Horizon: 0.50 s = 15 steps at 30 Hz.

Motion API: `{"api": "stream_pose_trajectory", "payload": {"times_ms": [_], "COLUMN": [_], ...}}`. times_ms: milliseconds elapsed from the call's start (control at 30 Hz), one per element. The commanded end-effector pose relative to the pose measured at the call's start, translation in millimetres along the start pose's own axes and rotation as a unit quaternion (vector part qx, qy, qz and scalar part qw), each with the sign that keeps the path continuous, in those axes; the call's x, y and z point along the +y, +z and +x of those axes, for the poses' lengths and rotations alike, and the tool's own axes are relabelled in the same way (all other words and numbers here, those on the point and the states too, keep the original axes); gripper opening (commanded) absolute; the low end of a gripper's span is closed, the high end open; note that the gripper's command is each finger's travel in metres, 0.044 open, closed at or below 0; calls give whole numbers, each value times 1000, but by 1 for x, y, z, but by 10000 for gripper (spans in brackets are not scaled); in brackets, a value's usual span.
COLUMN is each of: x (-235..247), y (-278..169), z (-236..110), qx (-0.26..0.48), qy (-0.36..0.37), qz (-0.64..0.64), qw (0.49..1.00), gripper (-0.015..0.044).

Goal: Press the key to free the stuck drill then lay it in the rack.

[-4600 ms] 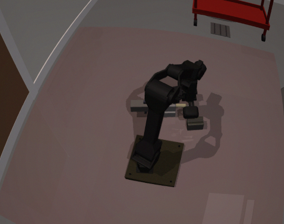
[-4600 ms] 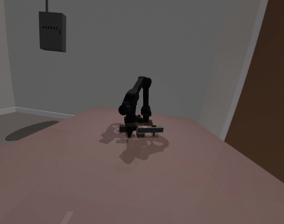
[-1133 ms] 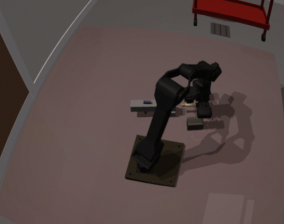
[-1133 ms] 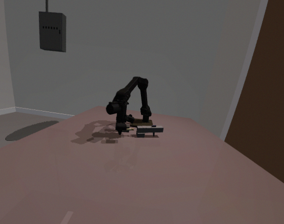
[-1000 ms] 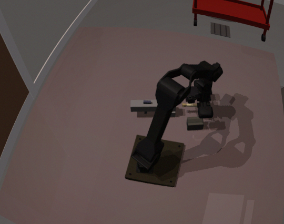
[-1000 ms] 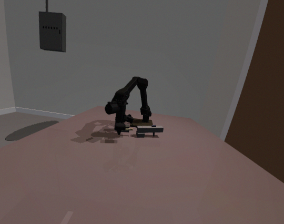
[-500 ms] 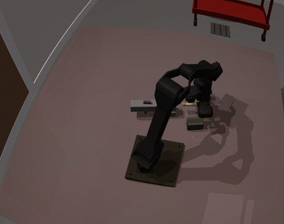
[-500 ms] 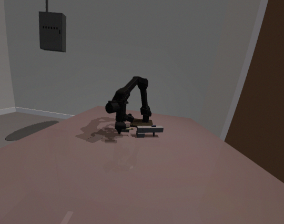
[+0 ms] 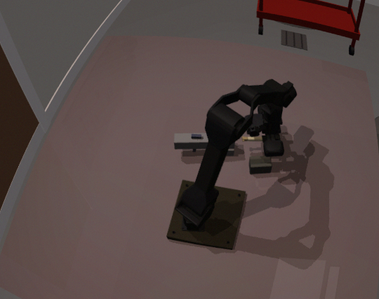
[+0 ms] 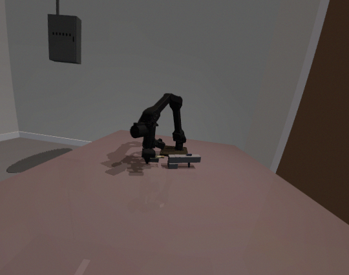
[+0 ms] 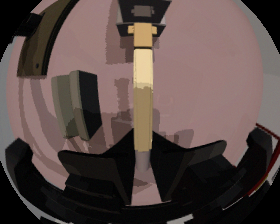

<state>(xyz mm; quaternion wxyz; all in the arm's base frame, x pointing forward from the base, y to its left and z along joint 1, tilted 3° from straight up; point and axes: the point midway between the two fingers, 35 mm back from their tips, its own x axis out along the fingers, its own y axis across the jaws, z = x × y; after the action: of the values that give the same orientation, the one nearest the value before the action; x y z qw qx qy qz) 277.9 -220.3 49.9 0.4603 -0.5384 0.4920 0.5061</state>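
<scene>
My gripper is shut on the drill, a yellow-gold bar with a grey end between the fingers. The drill lies level, its far end pointing at the grey holder block. In the top view a gap shows between the drill and the block. The dark blue key sits low on top of the block, with a dark stub below. The olive-grey rack stands beside the drill, towards the arm's base side.
The arm's square base plate is behind the block and rack. The arm passes over part of the block in the top view. A red cart stands beyond the pink surface.
</scene>
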Motion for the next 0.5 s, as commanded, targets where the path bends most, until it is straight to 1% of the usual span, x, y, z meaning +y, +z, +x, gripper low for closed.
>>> {"api": "stream_pose_trajectory", "payload": {"times_ms": [0,467], "x": [0,1], "y": [0,1], "z": [-3,-8], "qx": [2,2], "qy": [-1,-1], "qz": [1,1], "qw": [1000,1000], "gripper": [0,0]}}
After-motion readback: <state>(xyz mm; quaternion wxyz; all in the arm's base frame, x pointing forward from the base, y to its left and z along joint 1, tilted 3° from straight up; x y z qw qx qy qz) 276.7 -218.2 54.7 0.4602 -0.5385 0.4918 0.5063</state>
